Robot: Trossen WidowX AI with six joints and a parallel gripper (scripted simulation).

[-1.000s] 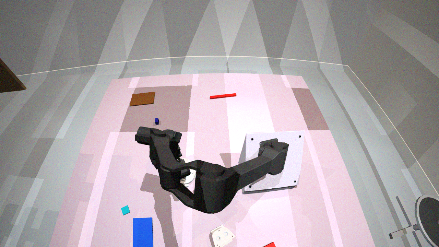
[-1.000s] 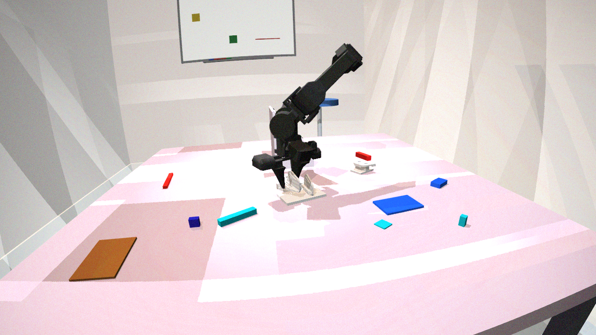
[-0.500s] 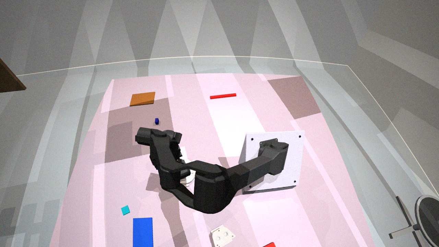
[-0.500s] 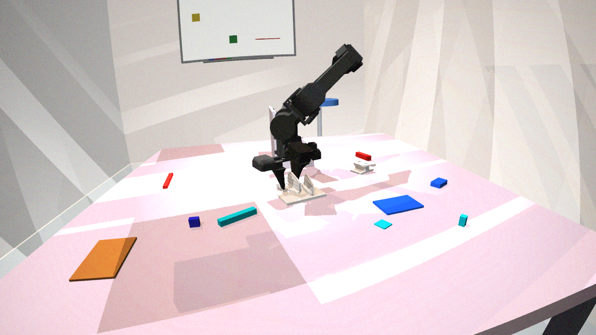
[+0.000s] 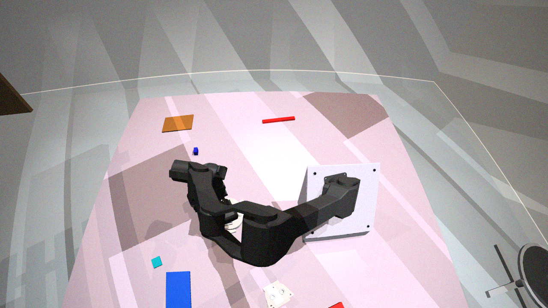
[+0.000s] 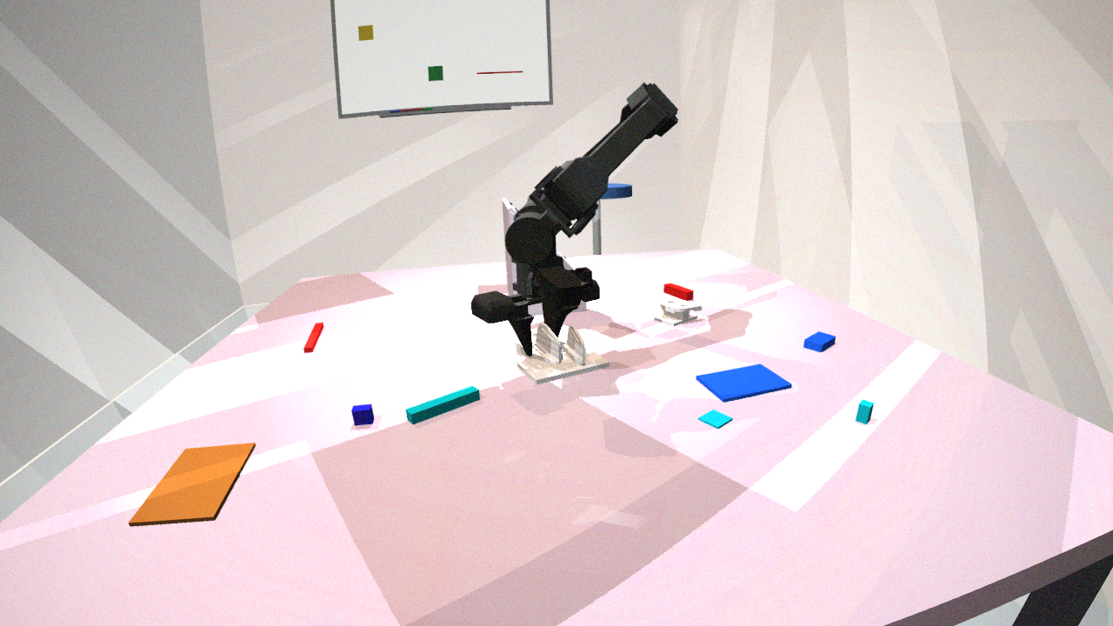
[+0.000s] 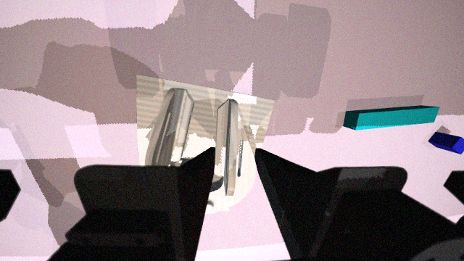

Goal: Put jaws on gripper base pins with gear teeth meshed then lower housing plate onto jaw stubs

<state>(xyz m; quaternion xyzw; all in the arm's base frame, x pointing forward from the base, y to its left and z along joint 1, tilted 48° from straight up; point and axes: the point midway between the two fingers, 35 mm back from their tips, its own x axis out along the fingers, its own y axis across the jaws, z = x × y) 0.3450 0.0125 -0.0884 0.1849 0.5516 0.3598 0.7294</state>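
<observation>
My gripper (image 6: pixel 543 344) (image 7: pixel 235 152) is shut on one pale upright jaw (image 6: pixel 548 342) (image 7: pixel 229 134), its fingertips on either side of it. The held jaw is low over the pale gripper base (image 6: pixel 542 374) (image 7: pixel 144 105), beside the other jaw (image 6: pixel 576 347) (image 7: pixel 174 125), which stands upright on the base. I cannot tell whether the held jaw is on its pin, and the gear teeth are mostly hidden behind a finger. In the top view the arm covers most of the base. The white housing plate (image 5: pixel 276 294) (image 6: pixel 682 308) lies apart on a small stand.
A teal bar (image 6: pixel 443 404) (image 7: pixel 395 117) and a dark blue cube (image 5: pixel 195 151) (image 6: pixel 363 414) (image 7: pixel 444 141) lie beside the base. A blue slab (image 5: pixel 178 289) (image 6: pixel 743 382) and a cyan tile (image 5: pixel 156 262) (image 6: pixel 715 418) lie on its other side. A red block (image 6: pixel 677 291) lies behind the housing plate.
</observation>
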